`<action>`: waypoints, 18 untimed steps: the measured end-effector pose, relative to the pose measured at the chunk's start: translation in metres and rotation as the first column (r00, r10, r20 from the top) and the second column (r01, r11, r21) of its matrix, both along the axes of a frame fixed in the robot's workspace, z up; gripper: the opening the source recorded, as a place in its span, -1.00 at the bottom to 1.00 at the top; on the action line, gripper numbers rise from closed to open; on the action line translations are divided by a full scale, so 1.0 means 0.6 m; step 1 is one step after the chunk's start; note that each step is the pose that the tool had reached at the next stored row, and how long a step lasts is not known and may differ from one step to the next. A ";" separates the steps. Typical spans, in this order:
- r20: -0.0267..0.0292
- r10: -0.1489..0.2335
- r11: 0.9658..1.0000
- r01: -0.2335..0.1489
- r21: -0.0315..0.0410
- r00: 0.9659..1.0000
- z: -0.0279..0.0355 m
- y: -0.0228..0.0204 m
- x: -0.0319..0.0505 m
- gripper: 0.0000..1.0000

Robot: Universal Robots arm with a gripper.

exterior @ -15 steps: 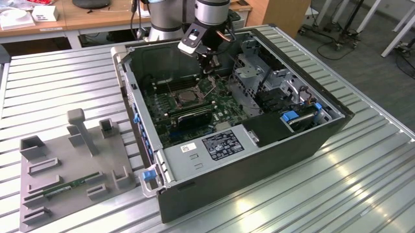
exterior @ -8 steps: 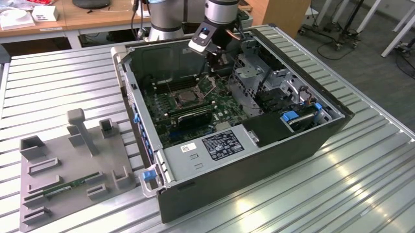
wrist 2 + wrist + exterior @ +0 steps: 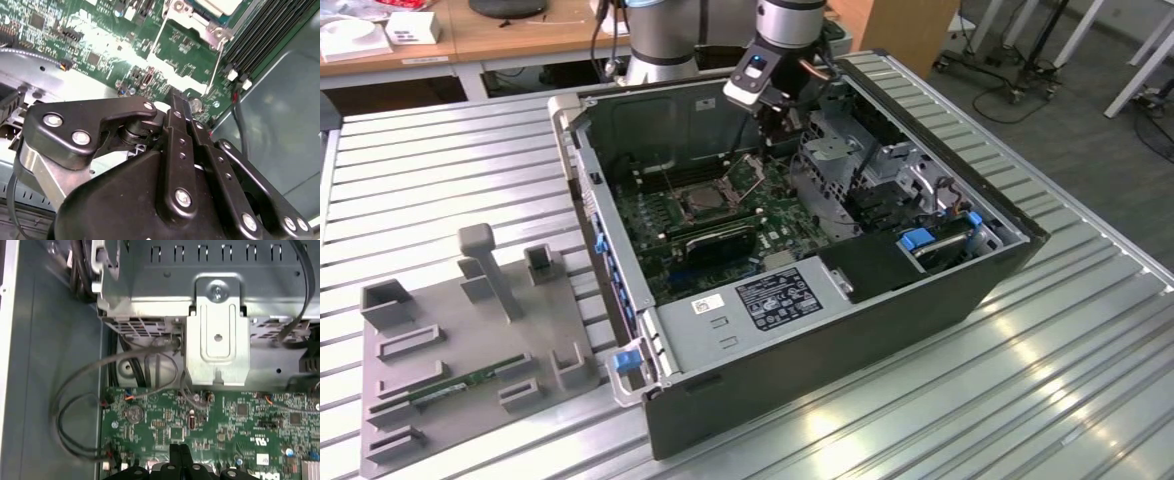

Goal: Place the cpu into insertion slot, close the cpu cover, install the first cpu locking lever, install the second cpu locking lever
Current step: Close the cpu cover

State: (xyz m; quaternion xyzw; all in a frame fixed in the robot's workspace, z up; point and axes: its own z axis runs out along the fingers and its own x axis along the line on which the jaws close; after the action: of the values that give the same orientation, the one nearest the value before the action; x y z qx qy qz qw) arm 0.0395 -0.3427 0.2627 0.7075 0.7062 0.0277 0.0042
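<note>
Reaching down into the open computer case (image 3: 854, 330) near its far wall, the gripper (image 3: 778, 128) hangs low over the green motherboard (image 3: 170, 425), and in both wrist views its black fingers (image 3: 175, 455) are pressed together with nothing between them. In the exterior view the insertion slot (image 3: 703, 205) sits on the board toward the exterior view's left of the gripper, apart from it. In the second wrist view a pale flat face, apparently the cpu (image 3: 220, 4), lies within the silver frame (image 3: 200, 19) of the socket beyond the fingertips (whether that frame is the cpu cover fully down, I cannot tell). Two thin wire rods (image 3: 159, 37) run out from the frame's corners toward the gripper. A folded metal bracket (image 3: 217, 335) stands just past the board's edge. The case rests on a slatted metal table (image 3: 454, 150), with a grey fixture tray (image 3: 454, 350) beside it on the exterior view's left.
</note>
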 end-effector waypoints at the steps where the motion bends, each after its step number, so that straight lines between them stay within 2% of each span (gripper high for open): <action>1: 0.000 0.000 1.000 0.000 0.000 1.000 0.000 0.0000 0.003 -0.79; 4: 0.000 0.000 1.000 0.000 0.000 1.000 -0.003 0.0000 0.008 -0.79; 14: 0.000 0.000 1.000 0.000 0.000 1.000 -0.033 0.0000 0.010 -0.79; 18: 0.000 0.000 1.000 0.000 0.000 1.000 -0.040 0.0000 0.011 -0.79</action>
State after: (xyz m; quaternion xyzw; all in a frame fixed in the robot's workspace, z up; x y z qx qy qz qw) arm 0.0459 -0.3427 0.2384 0.7075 0.7062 0.0278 0.0042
